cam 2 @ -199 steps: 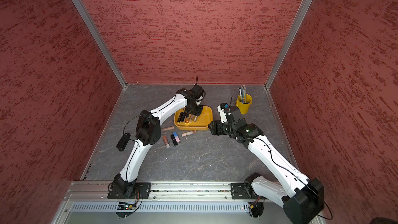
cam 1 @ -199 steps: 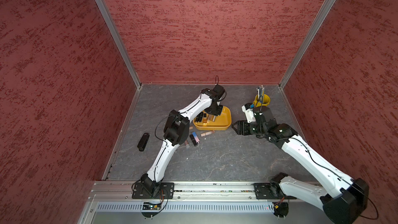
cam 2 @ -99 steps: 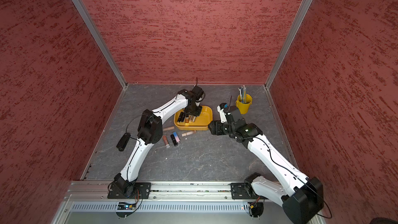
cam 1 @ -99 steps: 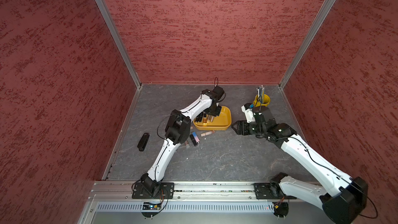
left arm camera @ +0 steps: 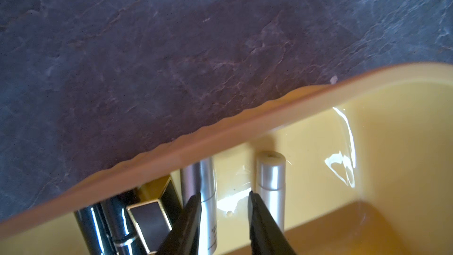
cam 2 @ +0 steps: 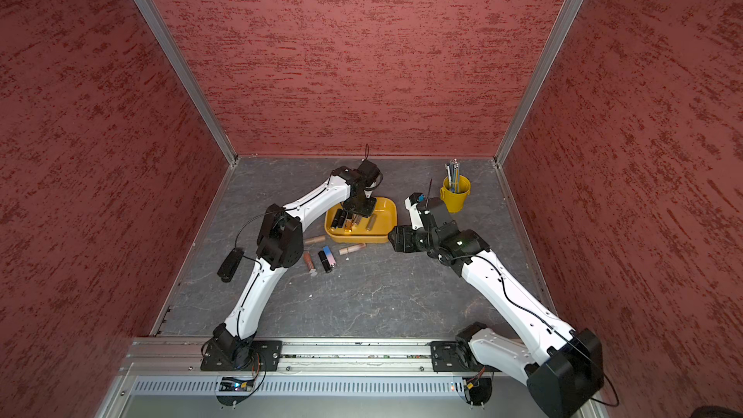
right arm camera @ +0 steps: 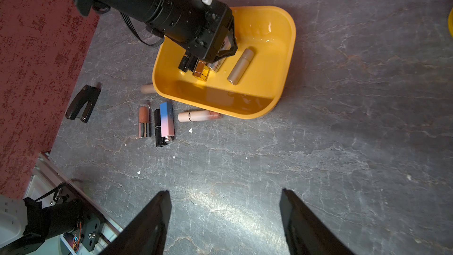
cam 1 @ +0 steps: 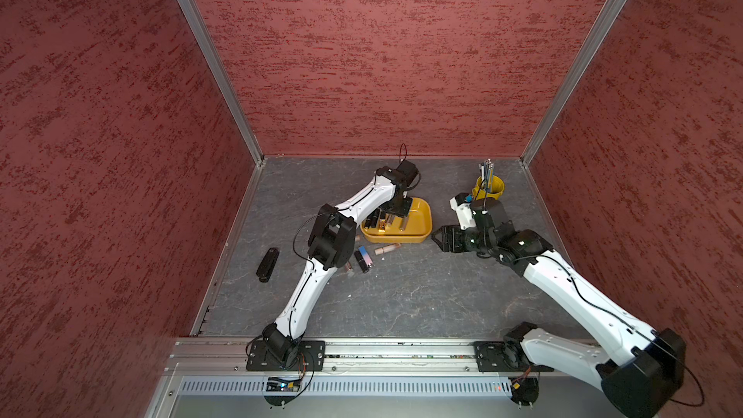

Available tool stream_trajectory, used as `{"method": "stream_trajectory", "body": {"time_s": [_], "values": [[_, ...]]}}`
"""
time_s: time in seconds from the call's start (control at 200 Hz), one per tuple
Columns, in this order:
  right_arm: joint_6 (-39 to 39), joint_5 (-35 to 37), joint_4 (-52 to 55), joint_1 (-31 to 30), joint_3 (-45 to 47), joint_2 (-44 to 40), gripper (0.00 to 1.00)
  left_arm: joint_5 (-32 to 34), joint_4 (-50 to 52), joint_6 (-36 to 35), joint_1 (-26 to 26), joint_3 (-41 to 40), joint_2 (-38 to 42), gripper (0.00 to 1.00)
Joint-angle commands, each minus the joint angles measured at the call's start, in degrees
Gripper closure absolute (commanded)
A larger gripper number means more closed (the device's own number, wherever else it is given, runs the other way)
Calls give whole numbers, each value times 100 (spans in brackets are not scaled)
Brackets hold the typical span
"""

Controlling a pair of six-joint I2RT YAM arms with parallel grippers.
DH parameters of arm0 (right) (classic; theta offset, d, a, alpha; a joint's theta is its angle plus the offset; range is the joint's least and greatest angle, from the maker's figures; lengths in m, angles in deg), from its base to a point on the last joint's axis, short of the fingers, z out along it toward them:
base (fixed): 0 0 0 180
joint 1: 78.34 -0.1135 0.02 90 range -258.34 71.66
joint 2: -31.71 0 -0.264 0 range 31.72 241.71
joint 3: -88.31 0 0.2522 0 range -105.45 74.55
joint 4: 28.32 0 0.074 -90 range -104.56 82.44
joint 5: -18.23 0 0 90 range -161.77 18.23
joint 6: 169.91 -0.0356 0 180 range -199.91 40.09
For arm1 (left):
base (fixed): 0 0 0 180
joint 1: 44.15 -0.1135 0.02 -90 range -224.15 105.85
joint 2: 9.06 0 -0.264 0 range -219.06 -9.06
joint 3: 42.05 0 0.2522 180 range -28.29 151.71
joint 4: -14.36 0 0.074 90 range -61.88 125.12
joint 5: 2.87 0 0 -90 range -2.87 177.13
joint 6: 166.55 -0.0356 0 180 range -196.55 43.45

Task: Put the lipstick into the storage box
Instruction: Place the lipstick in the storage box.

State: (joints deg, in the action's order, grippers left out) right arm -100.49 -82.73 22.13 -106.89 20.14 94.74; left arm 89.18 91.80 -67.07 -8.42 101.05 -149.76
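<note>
Right wrist: glossy mustard-yellow storage box (right arm camera: 269, 74)

Both top views are bright and sharp. In the left wrist view the storage box (left arm camera: 392, 143) has shiny white glare, its rim looks blurry, maybe from being so close, and a big dark shadow lies on the grey floor (left arm camera: 171, 57).

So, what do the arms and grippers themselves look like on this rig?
Both arms match: the left arm and right arm have smooth white link shells between chunky black joint housings, with a thin black cable running along each. The left gripper and right gripper have plain, tapering black fingers.
</note>
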Motion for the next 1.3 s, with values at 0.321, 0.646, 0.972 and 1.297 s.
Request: {"method": "stream_trajectory", "body": {"time_s": [0.321, 0.646, 0.972, 1.297], "values": [[-126, -209, -242, 31, 89, 111, 25, -654, -771, 212, -76, -702, 882, 61], [-253, -447, -353, 26, 124, 190, 25, -2207, -2732, 1120, -601, -3418, 3010, 50], [-438, -855, -577, 8, 176, 314, 25, -1553, -2418, 767, -744, -5330, 4796, 38], [-361, -1112, -780, -107, 185, 429, 25, -1458, -1677, -664, -1114, -6055, 5606, 16]]}}
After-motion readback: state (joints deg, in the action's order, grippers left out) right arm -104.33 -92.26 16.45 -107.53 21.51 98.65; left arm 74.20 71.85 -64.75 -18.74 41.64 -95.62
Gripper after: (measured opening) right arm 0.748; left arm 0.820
